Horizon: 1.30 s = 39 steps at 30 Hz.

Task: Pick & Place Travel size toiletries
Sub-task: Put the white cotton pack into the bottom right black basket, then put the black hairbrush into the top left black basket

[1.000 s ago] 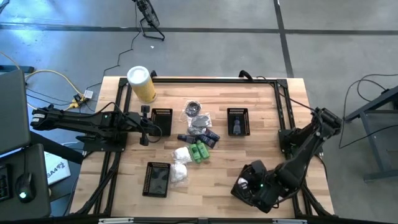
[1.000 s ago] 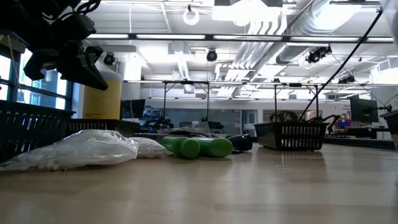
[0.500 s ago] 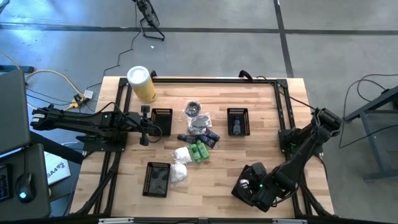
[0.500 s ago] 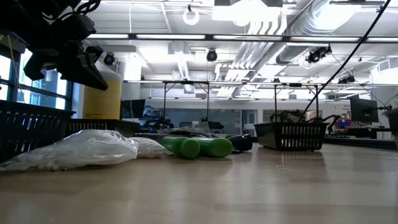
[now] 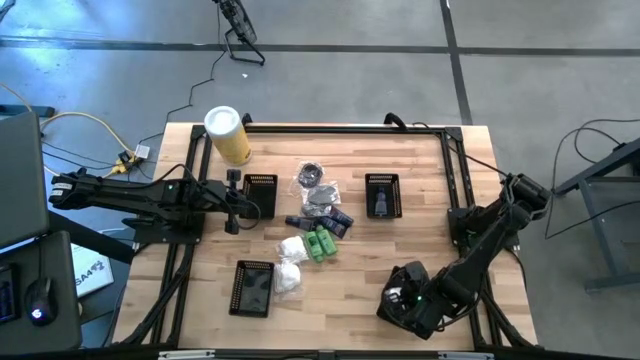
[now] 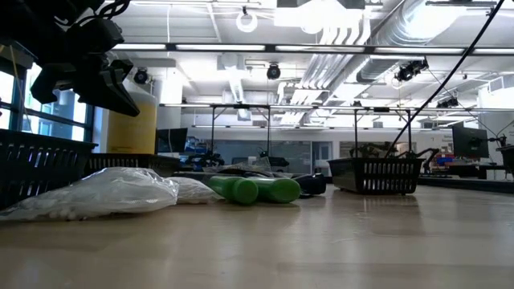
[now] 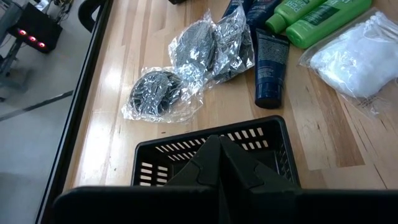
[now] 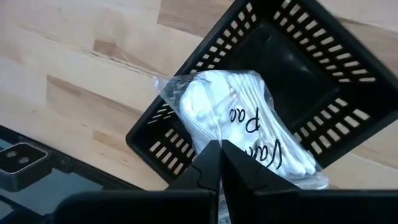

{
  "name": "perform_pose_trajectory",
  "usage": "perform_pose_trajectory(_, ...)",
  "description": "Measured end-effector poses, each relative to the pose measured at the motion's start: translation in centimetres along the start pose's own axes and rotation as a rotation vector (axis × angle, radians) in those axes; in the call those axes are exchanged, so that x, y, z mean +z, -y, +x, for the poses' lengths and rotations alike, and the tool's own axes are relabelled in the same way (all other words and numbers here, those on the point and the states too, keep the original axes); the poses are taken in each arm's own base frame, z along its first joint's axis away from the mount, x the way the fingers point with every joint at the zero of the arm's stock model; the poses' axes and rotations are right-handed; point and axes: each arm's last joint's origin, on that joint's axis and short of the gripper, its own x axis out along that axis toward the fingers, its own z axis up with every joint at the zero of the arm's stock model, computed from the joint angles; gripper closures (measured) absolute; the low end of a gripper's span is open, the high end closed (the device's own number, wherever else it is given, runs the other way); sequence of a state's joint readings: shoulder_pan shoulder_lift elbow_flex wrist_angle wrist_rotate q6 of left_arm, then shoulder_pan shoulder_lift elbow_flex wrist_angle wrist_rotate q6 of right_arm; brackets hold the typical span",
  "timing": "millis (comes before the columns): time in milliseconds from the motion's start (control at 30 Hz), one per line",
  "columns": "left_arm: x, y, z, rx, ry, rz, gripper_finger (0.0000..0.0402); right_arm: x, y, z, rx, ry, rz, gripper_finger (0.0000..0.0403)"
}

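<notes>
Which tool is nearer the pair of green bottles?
Left. The left tool hangs just left of the green bottles, over a basket. The right tool sits farther off, near the table's front right edge.

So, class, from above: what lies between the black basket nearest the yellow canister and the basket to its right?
Between that basket and the right-hand basket lie the silvery-clear packets, shown in the high view.

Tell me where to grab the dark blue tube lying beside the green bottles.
Come straight down and pinch the dark blue tube across its narrow width, near the end pointing at the black basket. It lies flat, and there both long sides face bare wood; farther along, the silvery packet and green bottles crowd it.
</notes>
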<state>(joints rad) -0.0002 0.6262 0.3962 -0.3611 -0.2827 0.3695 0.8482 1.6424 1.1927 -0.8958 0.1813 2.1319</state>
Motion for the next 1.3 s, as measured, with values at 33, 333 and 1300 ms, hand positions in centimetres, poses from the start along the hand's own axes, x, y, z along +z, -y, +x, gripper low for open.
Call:
perform_pose_trajectory(33, 0.0, 0.0, 0.0, 0.000, 0.000, 0.000, 0.0402, 0.0, 0.0, 0.0, 0.001, -0.002, 0.001, 0.0400)
perform_pose_trajectory(333, 0.0, 0.0, 0.0, 0.000, 0.000, 0.000, 0.0402, 0.0, 0.0, 0.0, 0.001, -0.001, 0.008, 0.0381)
perform_pose_trajectory(1300, 0.0, 0.0, 0.0, 0.000, 0.001, 0.000, 0.0402, 2.1, -1.0, 0.3, -0.086, -0.143, -0.162, 0.0249)
